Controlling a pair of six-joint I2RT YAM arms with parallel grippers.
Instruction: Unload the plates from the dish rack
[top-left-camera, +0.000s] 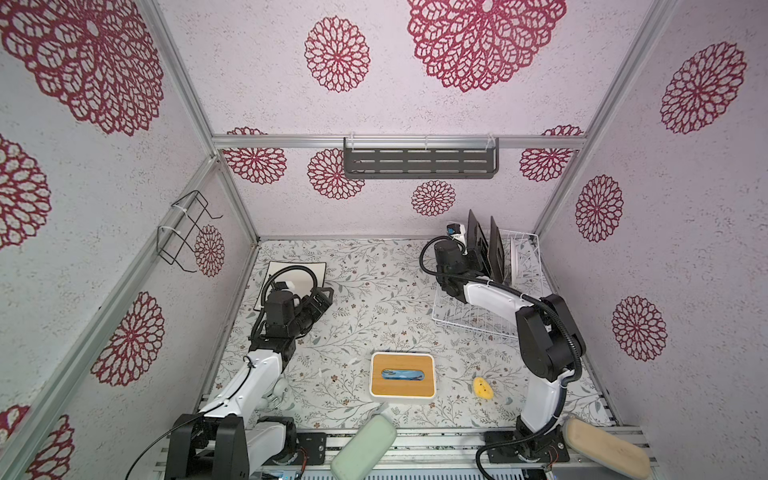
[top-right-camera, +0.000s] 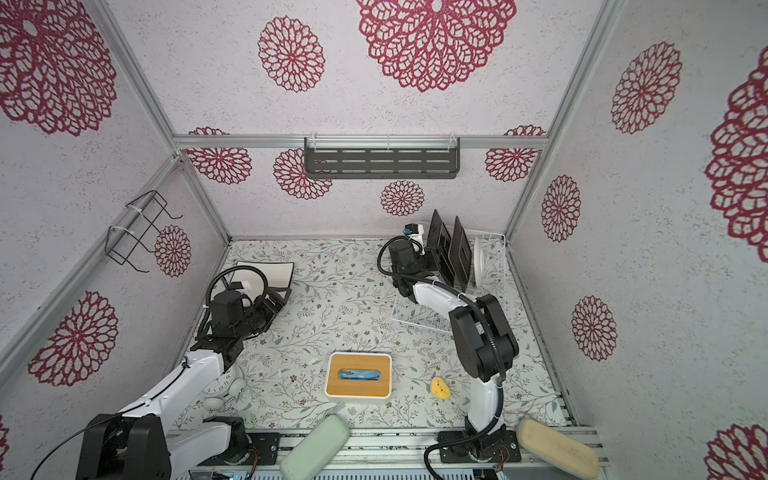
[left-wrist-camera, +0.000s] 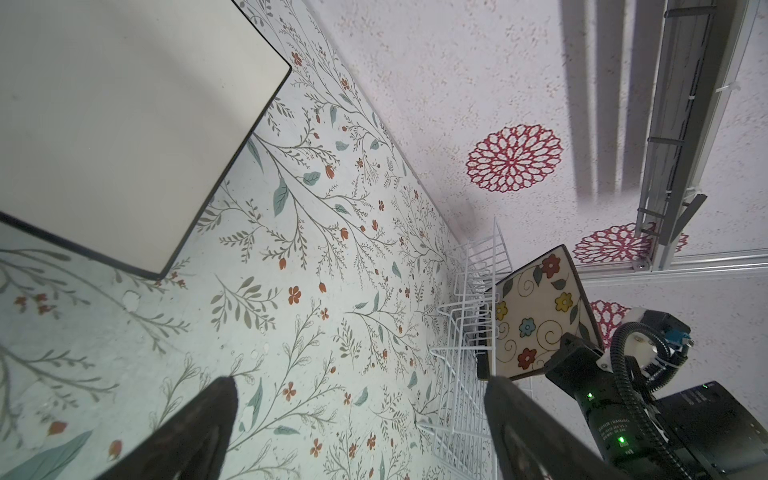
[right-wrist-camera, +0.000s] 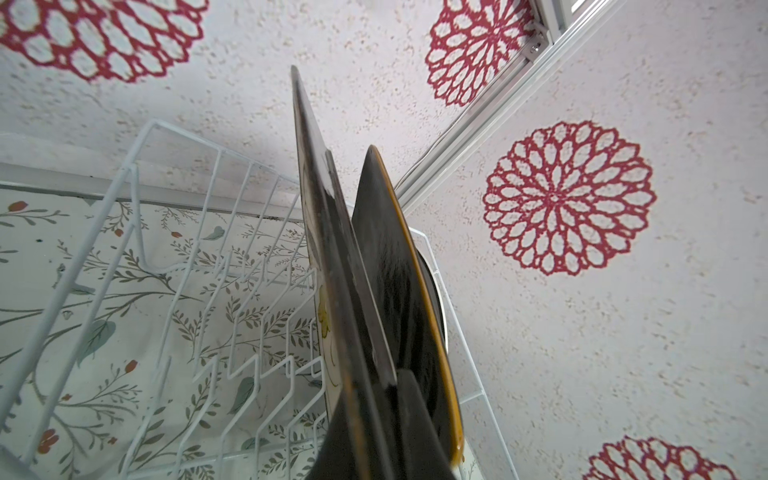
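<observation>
Rack (top-left-camera: 473, 328) at far right is loaded with 2 dark plates (top-left-camera: 497, 249) and 1 round plate (top-left-camera: 515, 259); 1 dark plate (top-left-camera: 476, 243) is pinched by the right claw (right-wrist-camera: 376, 407). The left claw (left-wrist-camera: 360, 380) is spread wide beside a cream plate (left-wrist-camera: 124, 124).

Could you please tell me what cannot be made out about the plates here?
- Cream square plate: left arm covers most in both top views; single or stacked unclear.
- Round white plate: dark square plate hides its centre.
- Right claw, on the floral square plate: right wrist view's edge cuts its fingers.
</observation>
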